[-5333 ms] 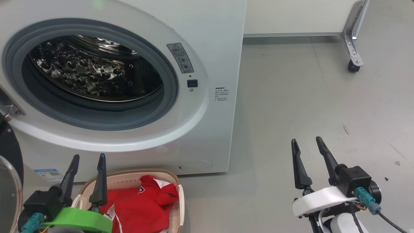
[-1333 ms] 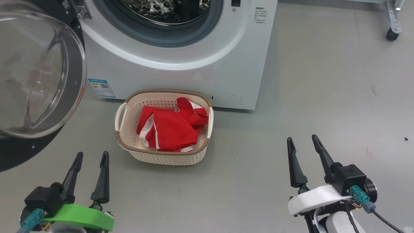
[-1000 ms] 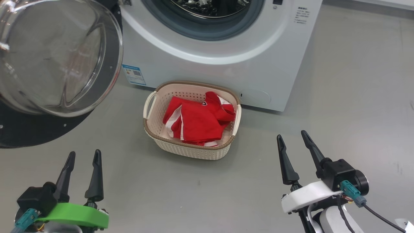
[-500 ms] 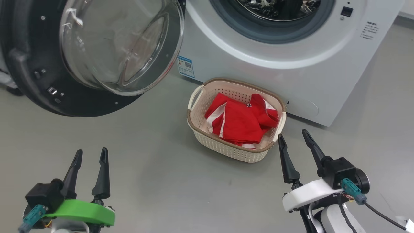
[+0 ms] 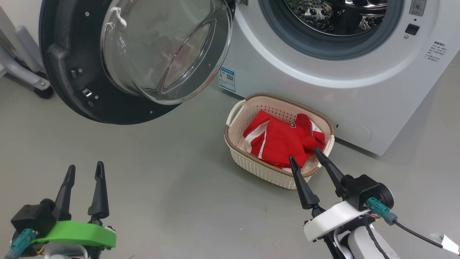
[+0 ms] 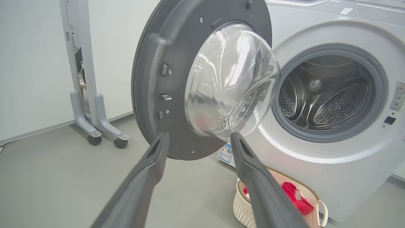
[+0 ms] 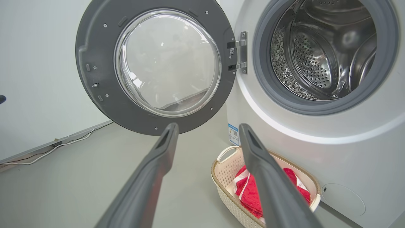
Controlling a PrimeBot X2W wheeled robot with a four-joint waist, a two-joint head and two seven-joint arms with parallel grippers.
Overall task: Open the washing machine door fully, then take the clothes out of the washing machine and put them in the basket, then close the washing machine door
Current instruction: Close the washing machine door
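You have the door [image 5: 72, 54] swung wide on its hinge at the left of the washer [image 5: 323, 90], its glass bowl bulging out toward you and its black rim clear of the floor [image 5: 179, 180]. The drum [image 5: 334, 18] stands uncovered and shows its dimpled steel wall. The clothes [image 5: 280, 142] lie bunched in the basket [image 5: 251, 165], which sits on the floor just in front of the washer, below the drum and right of the door. Your left gripper [image 5: 85, 165] hovers over bare floor, well apart from the door, fingers spread wide with nothing between them. Your right gripper [image 5: 304, 153] hangs near the basket's near rim, its tips overlapping that rim in the head view, fingers likewise wide and empty.
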